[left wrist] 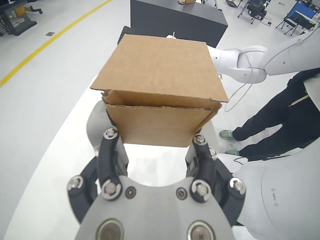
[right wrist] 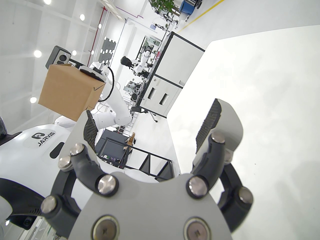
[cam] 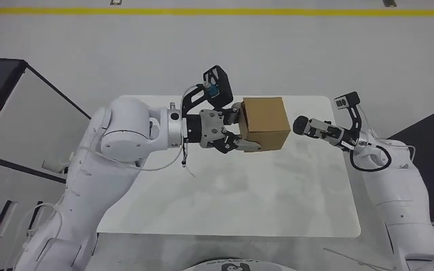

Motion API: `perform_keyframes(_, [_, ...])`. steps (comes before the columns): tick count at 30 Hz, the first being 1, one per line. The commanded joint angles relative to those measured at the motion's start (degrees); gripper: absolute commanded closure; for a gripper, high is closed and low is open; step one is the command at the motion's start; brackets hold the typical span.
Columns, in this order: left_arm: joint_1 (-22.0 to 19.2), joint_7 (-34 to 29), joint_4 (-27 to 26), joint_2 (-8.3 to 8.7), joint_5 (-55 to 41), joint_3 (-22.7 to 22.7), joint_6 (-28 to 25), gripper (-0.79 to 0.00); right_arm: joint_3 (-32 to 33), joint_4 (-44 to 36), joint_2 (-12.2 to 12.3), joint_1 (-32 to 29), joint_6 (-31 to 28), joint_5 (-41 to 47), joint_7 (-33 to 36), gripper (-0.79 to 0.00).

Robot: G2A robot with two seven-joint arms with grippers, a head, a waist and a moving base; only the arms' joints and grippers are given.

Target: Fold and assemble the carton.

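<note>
Your left tool (cam: 242, 129) is clamped across one end of the carton (cam: 266, 122), holding it off the desk (cam: 237, 203); your right tool (cam: 296, 126) is spread wide and empty, just beside the opposite face. Expect light, thin cardboard that dents easily: press on flat panels near creases, not the loose flap (left wrist: 155, 123).

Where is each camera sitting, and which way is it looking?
Top: above the arms, looking down at the table; both arms show, the carton between them.
Left wrist: on the left arm, looking along the left pincer shut on the carton; the other arm shows beyond.
Right wrist: on the right arm, looking past the open right pincer across the table.
Shared: all three show the carton.
</note>
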Motion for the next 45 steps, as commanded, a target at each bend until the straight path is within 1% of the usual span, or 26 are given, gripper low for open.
perform_keyframes(1, [0.00,0.00,0.00,0.00,0.01,0.00,0.00,0.000,0.00,0.00,0.00,0.00,0.00,0.00,0.00,-0.785])
perform_keyframes(3, [0.86,1.54,0.26,0.03,0.24,-0.06,-0.03,0.000,0.00,0.00,0.00,0.00,0.00,0.00,0.00,-0.785])
perform_keyframes(4, [1.39,2.18,0.52,0.12,0.65,-0.21,-1.38,0.000,0.00,0.00,0.00,0.00,0.00,0.00,0.00,-0.785])
perform_keyframes(6, [2.21,2.20,1.43,0.50,3.17,-1.16,-4.94,0.000,0.00,0.00,0.00,0.00,0.00,0.00,0.00,-0.785])
perform_keyframes(8, [3.62,2.55,2.31,0.91,3.75,-2.27,-8.14,0.000,0.00,0.00,0.00,0.00,0.00,0.00,0.00,-0.785])
perform_keyframes(13, [8.22,3.75,4.29,2.11,5.11,-5.65,-17.08,0.000,0.00,0.00,0.00,0.00,0.00,0.00,0.00,-0.785])
perform_keyframes(18, [13.16,9.94,6.68,2.66,7.14,-7.71,-21.84,0.000,0.00,0.00,0.00,0.00,0.00,0.00,0.00,-0.785])
perform_keyframes(19, [13.98,11.63,7.29,2.67,7.86,-7.90,-21.87,0.000,0.00,0.00,0.00,0.00,0.00,0.00,0.00,-0.785])
perform_keyframes(20, [14.15,11.99,7.34,2.67,8.25,-7.93,-21.83,0.000,0.00,0.00,0.00,0.00,0.00,0.00,0.00,-0.785])
perform_keyframes(28, [14.15,11.99,7.34,2.67,8.25,-7.93,-21.83,0.000,0.00,0.00,0.00,0.00,0.00,0.00,0.00,-0.785])
perform_keyframes(29, [14.33,13.07,6.78,2.65,8.48,-7.84,-21.91,0.000,0.00,0.00,0.00,0.00,0.00,0.00,0.00,-0.785])
perform_keyframes(30, [14.56,13.90,6.56,2.67,9.04,-7.54,-23.30,0.000,0.00,0.00,0.00,0.00,0.00,0.00,0.00,-0.785])
perform_keyframes(31, [14.76,13.31,7.25,2.79,10.70,-7.08,-25.47,0.000,0.00,0.00,0.00,0.00,0.00,0.00,0.00,-0.785])
perform_keyframes(32, [14.68,12.56,7.81,2.92,13.18,-7.00,-26.57,0.000,0.00,0.00,0.00,0.00,0.00,0.00,0.00,-0.785])
perform_keyframes(33, [14.89,13.26,8.07,2.94,14.44,-6.66,-27.70,0.000,0.00,0.00,0.00,0.00,0.00,0.00,0.00,-0.785])
perform_keyframes(35, [15.64,14.95,10.17,2.95,15.99,-5.70,-30.04,0.000,0.00,0.00,0.00,0.00,0.00,0.00,0.00,-0.785])
perform_keyframes(36, [15.51,15.18,10.13,3.00,18.05,-5.13,-30.78,0.000,0.00,0.00,0.00,0.00,0.00,0.00,0.00,-0.785])
perform_keyframes(38, [16.05,17.97,11.74,3.05,19.80,-3.88,-30.78,0.000,0.00,0.00,0.00,0.00,0.00,0.00,0.00,-0.785])
perform_keyframes(40, [16.05,20.10,12.23,3.27,23.03,-2.01,-30.78,0.000,0.00,0.00,0.00,0.00,0.00,0.00,0.00,-0.785])
perform_keyframes(45, [15.71,29.88,16.24,4.01,28.62,0.87,-30.78,0.000,0.00,0.00,0.00,0.00,0.00,0.00,0.00,-0.785])
